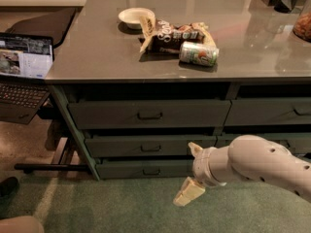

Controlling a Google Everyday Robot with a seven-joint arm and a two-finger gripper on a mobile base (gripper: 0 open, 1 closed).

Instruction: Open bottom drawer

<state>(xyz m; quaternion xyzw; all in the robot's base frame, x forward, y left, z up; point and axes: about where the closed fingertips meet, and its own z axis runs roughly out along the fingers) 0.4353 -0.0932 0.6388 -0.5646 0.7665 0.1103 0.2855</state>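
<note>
Low down, the bottom drawer (126, 169) is seen pushed shut in the left bank of the table (92, 57), its small dark pull (151, 171) centred on the low flat front. The hand (191, 172) is held just right of that pull, before the drawer's right end, with its two pale fingers (188, 193) spread apart and nothing gripped between them; whether the upper finger touches the front cannot be told. Open green carpet (121, 208) is left in front of the drawer, bounded at the left by a dark floor bar (48, 167). Above, the middle drawer (121, 147) and the top drawer (112, 114) are likewise shut. On the glossy grey tabletop a white bowl (135, 17), a crumpled snack bag (170, 32) and a can (198, 53) laid on its side are grouped near the front edge. White lettering is shown on the bag and a green and red label on the can, but neither can be read. An open laptop (24, 69) is set at the far left.
</note>
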